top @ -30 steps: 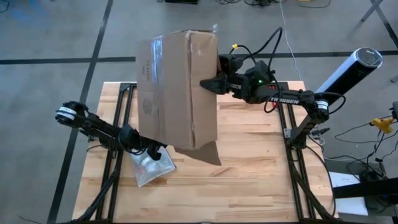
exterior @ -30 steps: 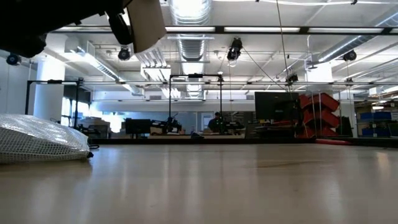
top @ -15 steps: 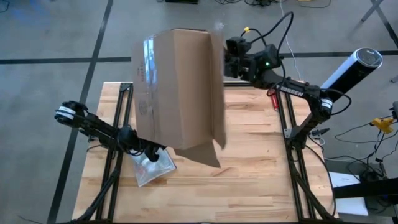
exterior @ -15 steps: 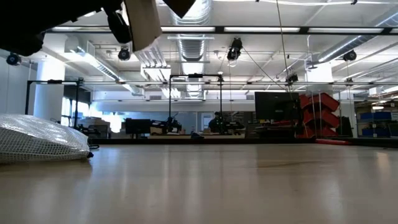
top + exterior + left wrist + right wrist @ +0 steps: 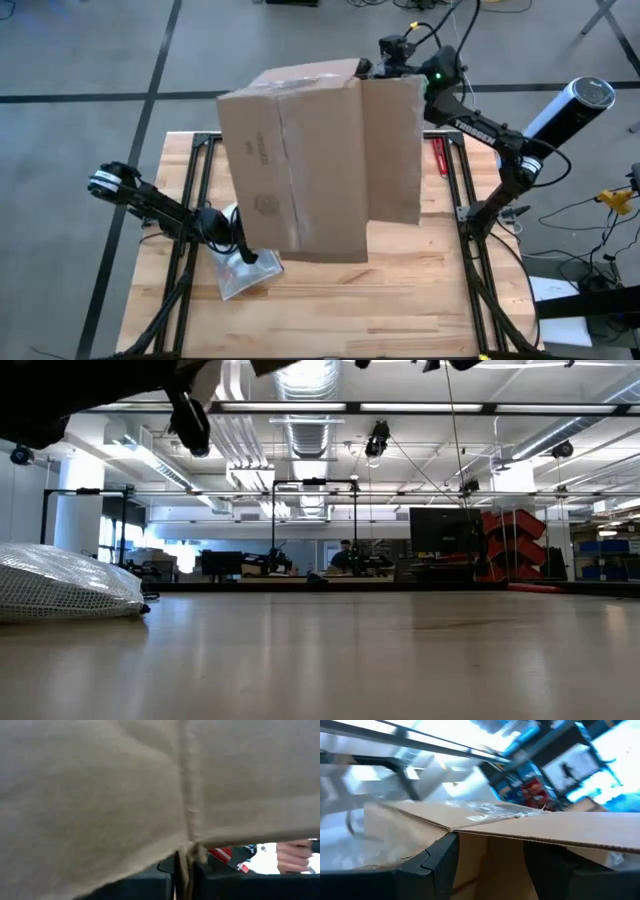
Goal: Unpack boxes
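Observation:
The brown cardboard box (image 5: 300,160), taped and labelled, hangs tilted above the table's middle, one flap (image 5: 392,150) spread toward the right. My left gripper (image 5: 240,245) is under its near left corner, shut on a cardboard edge. My right gripper (image 5: 385,62) stands open at the box's far upper corner, its fingers on either side of the flap edge (image 5: 520,832); whether they touch it I cannot tell. A translucent pouch (image 5: 245,275) lies flat on the table below the left gripper. My left gripper (image 5: 184,867) pinches a thin cardboard edge (image 5: 187,847) at the box's lower near-left part between its two fingers. The fingers come from the table's left, about level. The box stands tilted above the gripper, clear of the table in the low view.
A small red utility knife (image 5: 438,158) lies near the table's far right edge. The pouch (image 5: 60,585) sits at the near left. Bare wooden tabletop (image 5: 400,300) stretches along the near right. Black frame rails (image 5: 470,250) run along both sides.
My right gripper has let go of the box's right side and gone toward the table's far edge, up to the box's far upper corner. The box has turned about and tipped toward the right, its flap now spread out on that side, its near left corner staying put.

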